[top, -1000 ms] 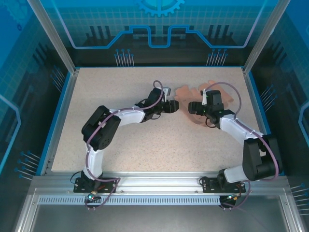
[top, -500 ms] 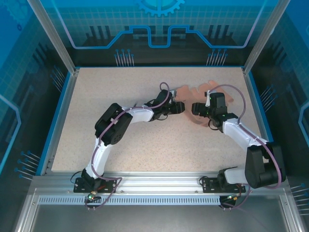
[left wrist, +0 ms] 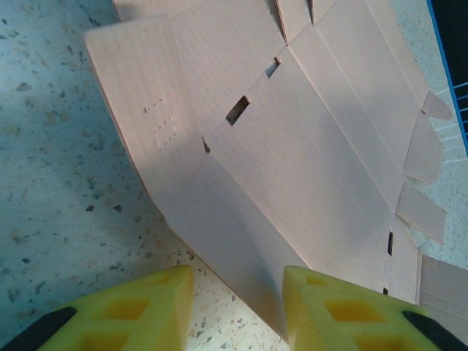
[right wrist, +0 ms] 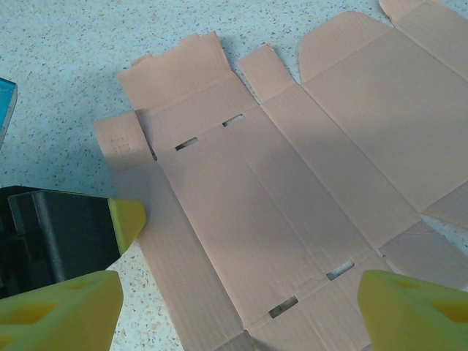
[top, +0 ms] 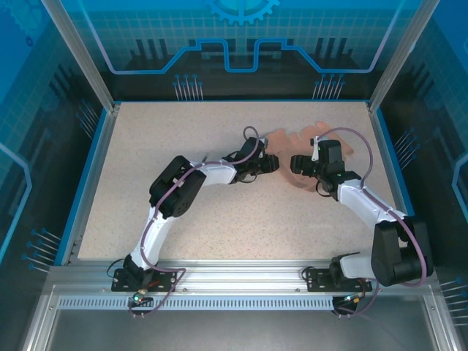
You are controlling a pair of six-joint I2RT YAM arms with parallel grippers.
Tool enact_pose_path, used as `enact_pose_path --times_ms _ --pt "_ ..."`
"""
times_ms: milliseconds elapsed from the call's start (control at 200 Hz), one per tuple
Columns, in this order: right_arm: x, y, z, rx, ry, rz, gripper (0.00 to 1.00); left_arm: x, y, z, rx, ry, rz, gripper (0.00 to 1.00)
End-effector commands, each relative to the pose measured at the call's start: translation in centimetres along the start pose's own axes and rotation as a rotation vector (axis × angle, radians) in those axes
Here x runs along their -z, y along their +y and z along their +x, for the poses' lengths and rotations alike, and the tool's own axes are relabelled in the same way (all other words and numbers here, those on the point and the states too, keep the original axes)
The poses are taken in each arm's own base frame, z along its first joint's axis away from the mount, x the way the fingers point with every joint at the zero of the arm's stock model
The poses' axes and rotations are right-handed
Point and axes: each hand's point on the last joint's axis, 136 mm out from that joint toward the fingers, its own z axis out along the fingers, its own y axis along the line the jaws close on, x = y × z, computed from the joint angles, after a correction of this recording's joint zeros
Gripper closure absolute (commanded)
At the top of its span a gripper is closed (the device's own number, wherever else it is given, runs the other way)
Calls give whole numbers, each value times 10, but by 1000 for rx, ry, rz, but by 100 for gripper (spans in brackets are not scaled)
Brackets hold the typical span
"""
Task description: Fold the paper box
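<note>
Box (top: pixel 280 137) flat on table (top: pixel 168 139), far right-centre. Left gripper (top: pixel 277 162) at its left edge; right gripper (top: pixel 294 162) opposite, above box.

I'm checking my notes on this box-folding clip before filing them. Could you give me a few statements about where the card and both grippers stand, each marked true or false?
1. The paper box is an unfolded flat cut-out on the table. True.
2. The right gripper is shut on a flap. False: its jaws stand wide apart over the card and hold nothing.
3. An edge of the card runs between the jaws of the left gripper. True.
4. The card lies at the table's near left corner. False: it lies toward the far right.
5. Small slots are cut into the card. True.
</note>
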Motion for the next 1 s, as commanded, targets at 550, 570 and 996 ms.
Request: enact_pose_path --times_ms 550,570,996 --pt "4 5 -7 -22 -16 -45 16 17 -36 -38 -106 -121 82 96" --pt "6 7 -9 -22 -22 -53 16 22 -39 -41 -130 -128 85 96" --pt "107 120 -96 350 -251 -330 17 205 -69 -108 -596 -245 89 100"
